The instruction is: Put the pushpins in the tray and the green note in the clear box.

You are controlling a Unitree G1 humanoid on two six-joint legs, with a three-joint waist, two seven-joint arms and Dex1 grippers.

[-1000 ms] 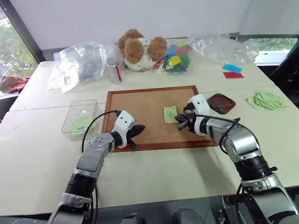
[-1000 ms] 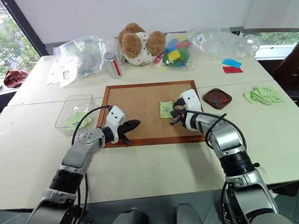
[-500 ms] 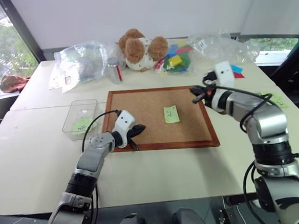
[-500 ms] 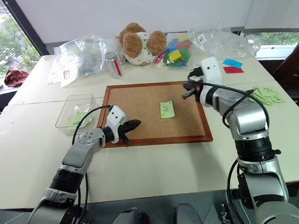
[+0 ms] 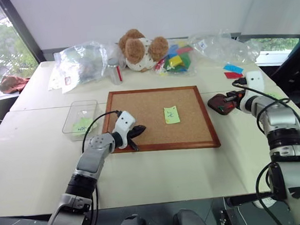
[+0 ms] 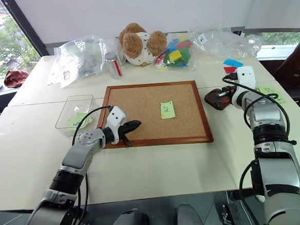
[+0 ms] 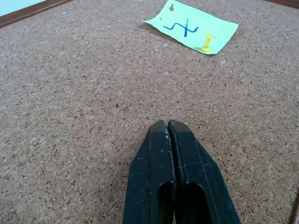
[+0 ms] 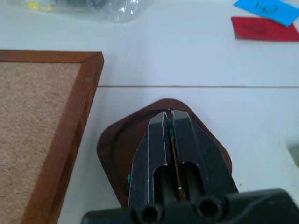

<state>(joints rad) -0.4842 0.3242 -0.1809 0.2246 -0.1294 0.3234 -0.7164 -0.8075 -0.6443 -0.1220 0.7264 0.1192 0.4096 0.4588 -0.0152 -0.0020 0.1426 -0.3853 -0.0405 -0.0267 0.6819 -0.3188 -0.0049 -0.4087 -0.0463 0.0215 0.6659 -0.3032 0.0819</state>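
Observation:
The green note (image 5: 171, 114) lies on the corkboard, and a yellow pushpin (image 7: 207, 43) stands in one of its corners. My left gripper (image 5: 138, 130) is shut and empty, low over the board's near left part, pointing toward the note. The dark brown tray (image 5: 215, 103) sits just right of the board. My right gripper (image 8: 169, 114) hovers over the tray, shut, with a sliver of a green pushpin (image 8: 171, 129) between its tips. Another green speck (image 8: 128, 177) lies in the tray. The clear box (image 5: 72, 110) stands left of the board with a green slip inside.
The wood-framed corkboard (image 5: 149, 105) fills the table's middle. At the back are a plush bear (image 5: 138, 47), plastic bags (image 5: 82, 60), a can (image 5: 114, 71) and coloured blocks (image 5: 176, 59). Blue and red notes (image 5: 233, 71) and a bunch of green slips (image 6: 268, 90) lie at the right.
My right gripper has swung from beside the green note on the corkboard out to the right and now hangs over the tray. The left gripper has stayed put.

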